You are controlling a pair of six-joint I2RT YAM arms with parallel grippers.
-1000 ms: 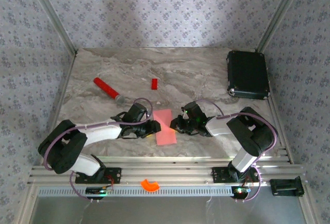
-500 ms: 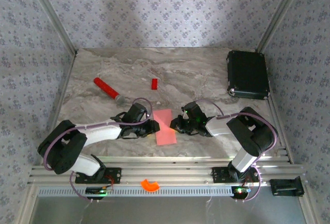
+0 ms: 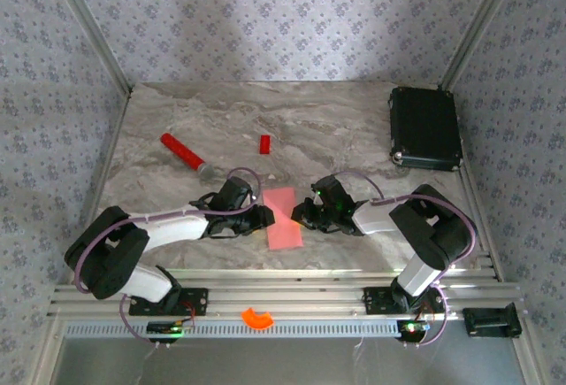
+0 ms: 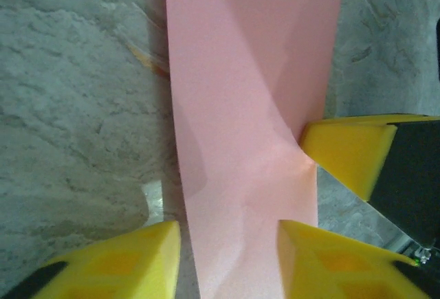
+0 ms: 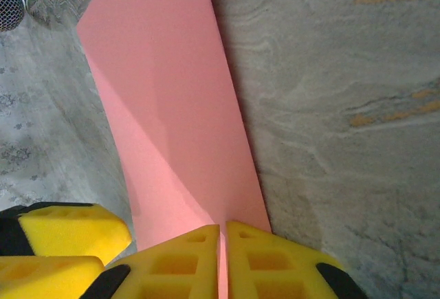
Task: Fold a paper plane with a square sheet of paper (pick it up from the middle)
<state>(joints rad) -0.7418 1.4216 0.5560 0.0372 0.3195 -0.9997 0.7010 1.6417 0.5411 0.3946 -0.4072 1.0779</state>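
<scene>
Closest in, the right gripper has its yellow fingers pressed together with a sliver of pink between them. It pinches the edge nearest it of the square sheet of paper. The paper runs away from those fingertips as a narrow doubled strip, lying flat on the table.

The left gripper meets the strip from the opposite side. Its jaws stand apart, one pad over bare marble just off the strip's edge and the other over the paper, so it straddles the strip rather than grips it. Just ahead of it, one of the right gripper's fingers touches the strip's far edge, where a shallow slanted crease crosses the paper.

The sheet appears to be folded once down the middle, with no pointed nose, so the plane is at an early stage. The step in hand looks like settling this centre fold or setting up a corner fold. The next move probably calls for the left jaws to close on or press one corner while the right pinch anchors the strip. Thin paper is likely to buckle if both arms pull.

Beyond both grippers, well apart from the strip, lies a small red block. Off to the left gripper's side is a red stick with a grey tip. Far out on the right gripper's side sits a black case.
</scene>
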